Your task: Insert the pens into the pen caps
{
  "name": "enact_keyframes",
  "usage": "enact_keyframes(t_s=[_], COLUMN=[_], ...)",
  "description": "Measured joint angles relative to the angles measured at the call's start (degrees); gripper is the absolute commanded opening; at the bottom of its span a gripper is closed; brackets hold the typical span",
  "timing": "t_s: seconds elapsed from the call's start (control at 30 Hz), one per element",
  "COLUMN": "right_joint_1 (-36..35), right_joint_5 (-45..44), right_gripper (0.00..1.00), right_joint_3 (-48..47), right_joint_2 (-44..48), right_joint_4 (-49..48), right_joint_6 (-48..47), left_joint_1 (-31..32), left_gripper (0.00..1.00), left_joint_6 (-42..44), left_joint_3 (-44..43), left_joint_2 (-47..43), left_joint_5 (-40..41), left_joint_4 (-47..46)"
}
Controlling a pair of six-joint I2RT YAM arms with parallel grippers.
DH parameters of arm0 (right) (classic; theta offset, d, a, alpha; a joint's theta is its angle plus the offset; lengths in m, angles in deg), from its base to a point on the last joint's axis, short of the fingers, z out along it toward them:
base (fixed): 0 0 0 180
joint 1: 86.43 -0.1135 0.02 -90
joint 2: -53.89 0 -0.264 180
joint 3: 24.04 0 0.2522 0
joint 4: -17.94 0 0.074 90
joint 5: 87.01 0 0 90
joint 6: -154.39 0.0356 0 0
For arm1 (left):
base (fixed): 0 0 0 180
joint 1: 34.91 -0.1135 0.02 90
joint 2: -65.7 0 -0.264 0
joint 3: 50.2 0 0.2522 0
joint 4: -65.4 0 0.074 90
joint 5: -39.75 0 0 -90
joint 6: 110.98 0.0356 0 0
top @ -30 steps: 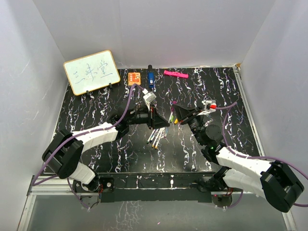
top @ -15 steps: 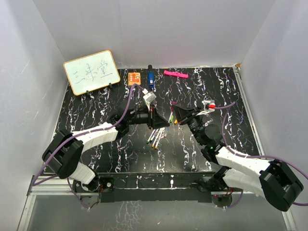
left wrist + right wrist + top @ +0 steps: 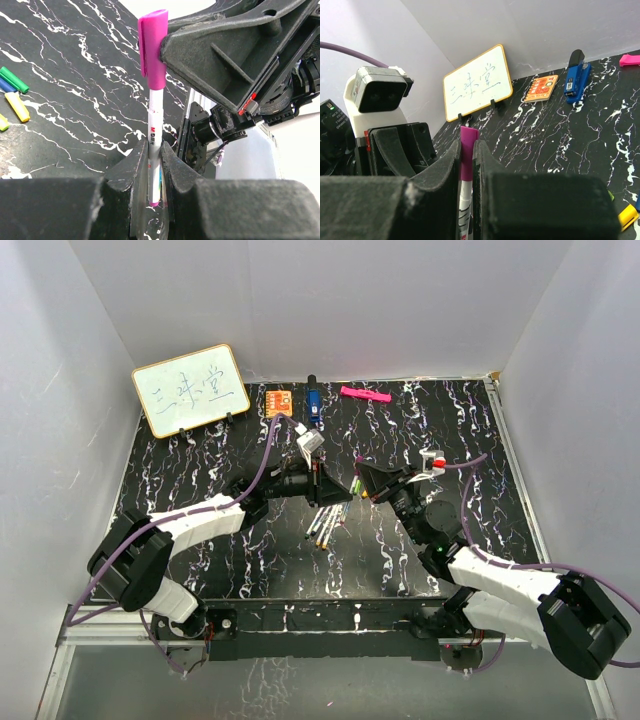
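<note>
A white-barrelled pen [image 3: 155,145] stands between the two grippers over the middle of the table. My left gripper [image 3: 154,165] is shut on its barrel. A magenta pen cap [image 3: 152,50] sits on its upper end, and my right gripper [image 3: 466,165] is shut on that cap [image 3: 467,155]. In the top view the left gripper [image 3: 335,490] and right gripper [image 3: 368,483] meet tip to tip. Several more pens [image 3: 325,525] lie in a bundle just in front of them. Loose green [image 3: 14,79] and yellow [image 3: 17,106] caps lie on the table nearby.
A small whiteboard [image 3: 190,388] stands at the back left. An orange card [image 3: 278,401], a dark blue chunky object [image 3: 313,403] and a pink bar [image 3: 364,394] lie along the back edge. White walls close in the black marbled table [image 3: 180,480].
The right arm has shifted very slightly against the left gripper. Both grips stay as they were.
</note>
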Motion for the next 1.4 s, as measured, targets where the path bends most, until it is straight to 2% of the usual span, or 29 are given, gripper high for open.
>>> enact_keyframes(t_s=[0.53, 0.93, 1.4], right_joint_1=[-0.09, 0.24, 0.22], right_joint_5=[0.57, -0.59, -2.03], right_gripper=[0.00, 0.00, 0.00], right_joint_3=[0.04, 0.04, -0.98], right_joint_2=[0.13, -0.26, -2.40], right_joint_4=[-0.09, -1.03, -0.26], right_joint_6=[0.31, 0.46, -0.57], left_joint_1=[0.07, 0.37, 0.74], left_gripper=[0.00, 0.00, 0.00], left_joint_6=[-0.74, -1.03, 3.08], left_joint_3=[-0.13, -3.67, -5.66], left_joint_2=[0.09, 2.67, 2.84], left_joint_5=[1.90, 3.67, 7.19], left_joint_4=[-1.55, -1.90, 3.41])
